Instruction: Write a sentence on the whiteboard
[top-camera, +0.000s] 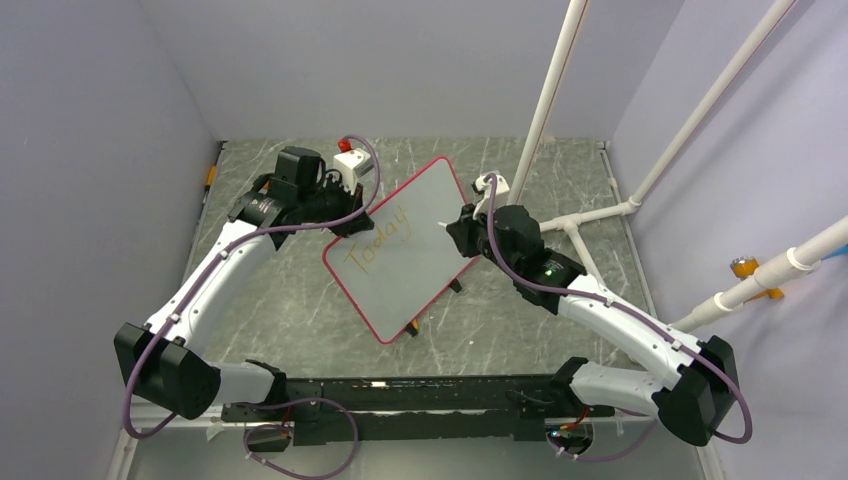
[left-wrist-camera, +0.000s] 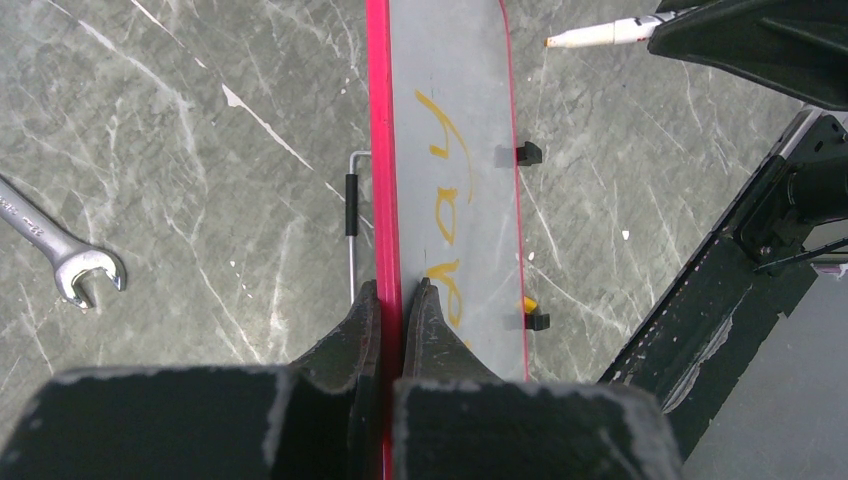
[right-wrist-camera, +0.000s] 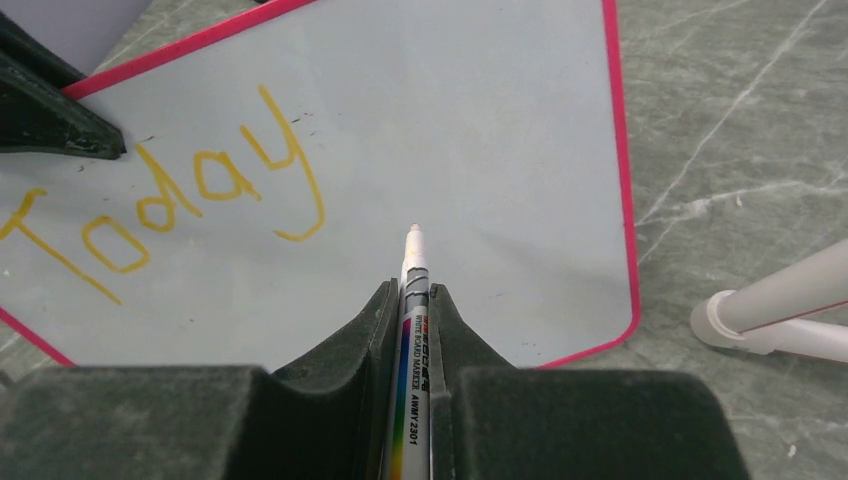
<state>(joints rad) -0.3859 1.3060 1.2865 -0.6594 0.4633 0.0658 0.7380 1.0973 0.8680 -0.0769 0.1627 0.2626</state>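
Note:
The whiteboard (top-camera: 410, 250) with a thin red frame stands tilted mid-table; it also shows in the left wrist view (left-wrist-camera: 455, 120) and the right wrist view (right-wrist-camera: 470, 130). One orange word of the sentence (top-camera: 378, 245), "Today", is on it (right-wrist-camera: 170, 200). My left gripper (left-wrist-camera: 392, 290) is shut on the board's red upper-left edge (left-wrist-camera: 380, 150). My right gripper (right-wrist-camera: 412, 295) is shut on the white marker pen (right-wrist-camera: 413, 330); its tip (right-wrist-camera: 413, 232) points at the bare board right of the word, a little off the surface. The pen tip also shows in the left wrist view (left-wrist-camera: 580, 38).
A silver wrench (left-wrist-camera: 60, 250) lies on the table left of the board. A wire stand (left-wrist-camera: 351, 210) sits behind the board's edge. Two black clips (left-wrist-camera: 528, 153) are on the board's lower edge. White pipes (top-camera: 640, 205) stand at the right and back.

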